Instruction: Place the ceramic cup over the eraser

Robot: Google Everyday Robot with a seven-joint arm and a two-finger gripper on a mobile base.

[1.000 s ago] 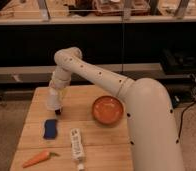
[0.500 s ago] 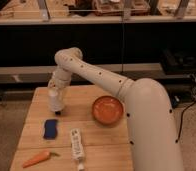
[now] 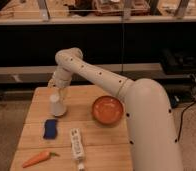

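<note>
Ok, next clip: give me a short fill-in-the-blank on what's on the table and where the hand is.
1. The hand is directly above the white ceramic ____.
2. The ceramic cup stands with its wider end facing ____.
3. The bowl to the right of the cup is ____ in colour.
4. The vegetable at the table's front left corner is a ____.

Missing words: cup; down; orange; carrot

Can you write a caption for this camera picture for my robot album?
Robot hand hovers above the upside-down ceramic cup on the table.
</note>
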